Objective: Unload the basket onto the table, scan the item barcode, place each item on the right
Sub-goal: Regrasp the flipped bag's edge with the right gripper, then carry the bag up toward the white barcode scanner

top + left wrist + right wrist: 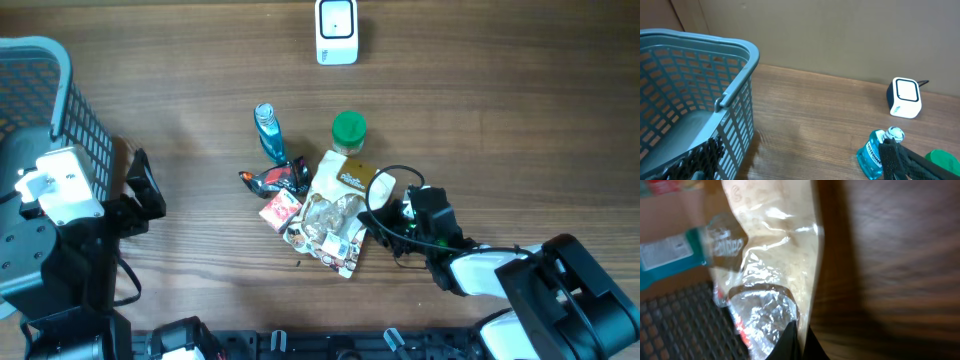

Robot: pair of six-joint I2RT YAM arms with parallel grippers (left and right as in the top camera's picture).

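Snack bag point(335, 215) – clear, crinkled film with a printed brown header – lies flat near the middle of the table point(500, 100), in a loose heap of goods. A green-lidded jar point(348, 128) sits at its 12 o'clock, a blue bottle point(268, 135) at its 10 o'clock and a red packet point(280, 208) touches it at 9 o'clock.

Right gripper point(380, 218) meets the bag from 3 o'clock. The right wrist view shows the fingertips pressed together on a fold of film at the bag's edge: a thin pinch, with no rigid part in the jaws. Left gripper point(140, 185) stands spread wide and holds nothing, beside the basket point(60, 80) at the table's 9 o'clock.

Scanner point(336, 30) stands at the table's 12 o'clock, well apart from the heap. A barcode can be made out on the bag in the overhead view.

Assessment: the step in hand is the lift. Recommendations:
- raise slowly and straight up, as slack film may slip from so shallow a pinch
- clear the jar and the red packet before any sideways travel
- let the bag hang and settle, then check the printed code
- present that face square to the scanner window, with the film taut – creases and glare would likely spoil the read
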